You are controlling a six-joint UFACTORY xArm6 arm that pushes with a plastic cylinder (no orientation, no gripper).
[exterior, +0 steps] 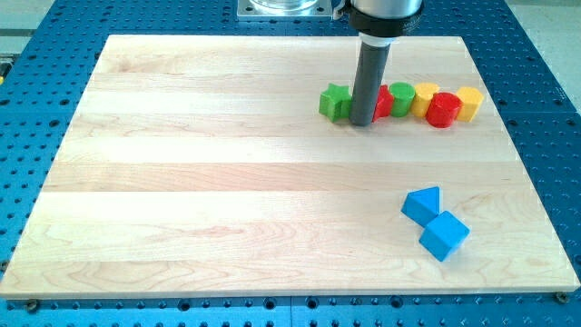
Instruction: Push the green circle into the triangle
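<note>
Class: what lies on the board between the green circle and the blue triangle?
Nothing. In the camera view, only bare board separates the green circle from the blue triangle. My tip stands to the circle's left, off that stretch.

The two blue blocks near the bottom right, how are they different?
The blue triangle is a wedge with a pointed top; the blue cube has square faces. The triangle lies nearer the view's top and left, the cube below and right of it. Both are the same blue, appear to touch, and sit far from my tip.

You see a straight, smooth, dark grey rod (367, 82) hanging from a black collar (385, 20); its tip (362, 123) is blunt.
</note>
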